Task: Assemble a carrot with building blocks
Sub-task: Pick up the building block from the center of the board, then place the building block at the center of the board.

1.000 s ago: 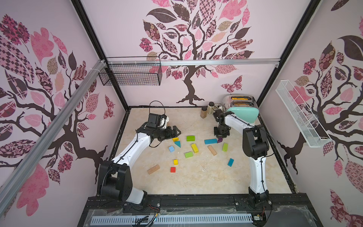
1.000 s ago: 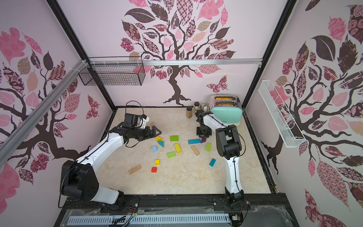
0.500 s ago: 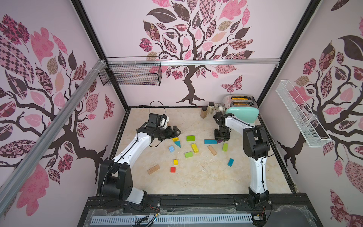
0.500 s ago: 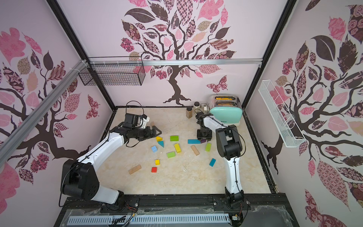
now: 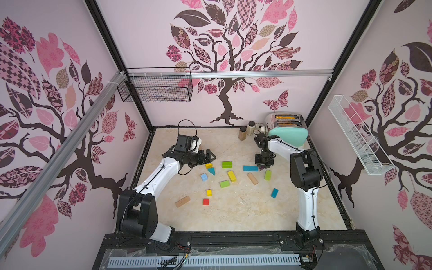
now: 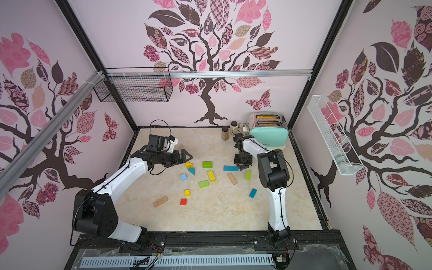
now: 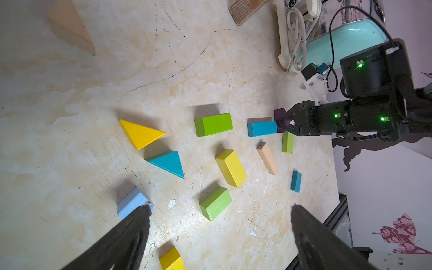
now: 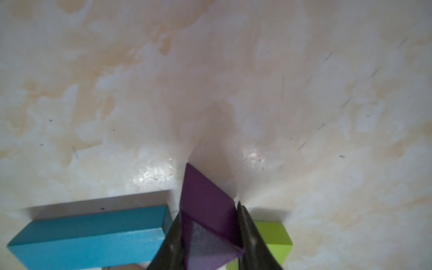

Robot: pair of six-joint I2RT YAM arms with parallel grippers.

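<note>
We're pinching the purple wedge in our right fingers, just frame-right of the teal bar; left fingers spread.

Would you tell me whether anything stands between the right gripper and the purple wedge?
Nothing visible does: the right gripper is shut on the purple wedge, a finger against each side. The teal bar and a green block lie just outside.
</note>
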